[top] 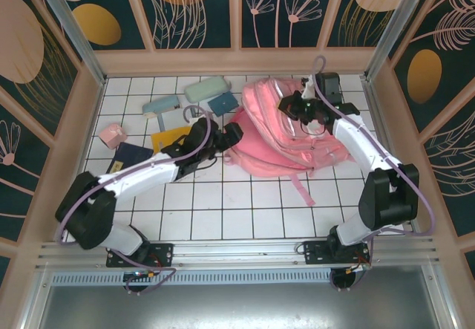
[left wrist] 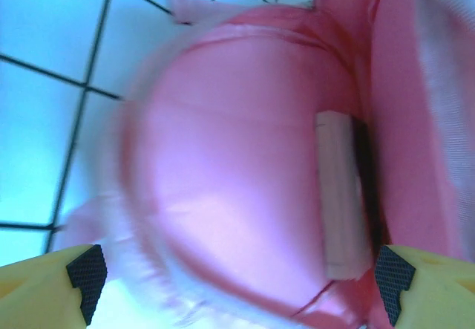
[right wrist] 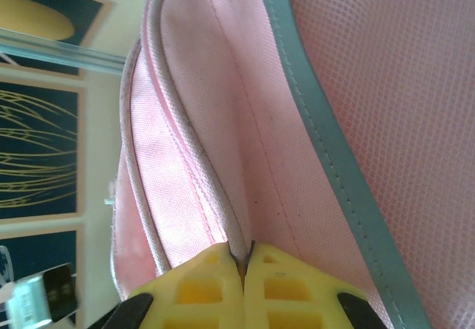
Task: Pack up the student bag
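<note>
Top external view: the student bag [top: 293, 132] is held open in the back right part of the white-tiled table [top: 223, 210], its far edge near the back wall and one pink strap [top: 299, 186] trailing toward the near edge. Bare tiles run across the near half, in front of both arm bases. Small things crowd the back left: a pale green case [top: 205, 89], a pink box [top: 112, 134] and a yellow book [top: 169, 137].

The left gripper [top: 231, 137] sits at the bag's left edge. The left wrist view shows its jaws spread wide around the blurred, bulging pink fabric [left wrist: 223, 158] without touching it.

The right gripper [top: 297, 106] is over the bag's far end. The right wrist view shows its yellow fingers [right wrist: 208, 284] pinched tight on a thin corded seam of the bag, beside a grey stripe [right wrist: 319, 121].
</note>
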`<move>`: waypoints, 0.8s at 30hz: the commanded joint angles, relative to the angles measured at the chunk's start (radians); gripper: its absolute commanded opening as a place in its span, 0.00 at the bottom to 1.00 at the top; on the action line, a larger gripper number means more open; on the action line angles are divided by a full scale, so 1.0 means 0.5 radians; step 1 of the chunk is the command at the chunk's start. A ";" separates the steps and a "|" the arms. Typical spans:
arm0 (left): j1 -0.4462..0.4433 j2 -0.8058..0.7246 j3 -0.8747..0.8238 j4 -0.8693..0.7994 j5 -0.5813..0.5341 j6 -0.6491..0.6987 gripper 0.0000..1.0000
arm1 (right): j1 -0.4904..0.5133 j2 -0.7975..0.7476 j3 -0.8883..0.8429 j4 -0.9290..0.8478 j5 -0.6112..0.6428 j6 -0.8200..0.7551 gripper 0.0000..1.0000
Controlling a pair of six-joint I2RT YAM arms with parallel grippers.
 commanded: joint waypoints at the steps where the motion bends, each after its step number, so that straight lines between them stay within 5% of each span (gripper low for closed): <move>1: 0.067 -0.141 -0.097 -0.222 -0.137 0.155 0.99 | -0.011 -0.075 -0.138 0.075 0.119 -0.096 0.00; 6: 0.244 -0.178 -0.069 -0.407 -0.153 0.422 0.98 | 0.115 -0.043 -0.253 0.121 0.245 -0.185 0.00; 12: 0.509 0.007 0.064 -0.485 -0.097 0.710 0.98 | 0.308 -0.028 -0.212 0.133 0.443 -0.220 0.43; 24: 1.091 0.752 0.467 -0.435 0.317 0.925 0.96 | 0.822 0.124 -0.122 0.299 0.555 -0.097 0.46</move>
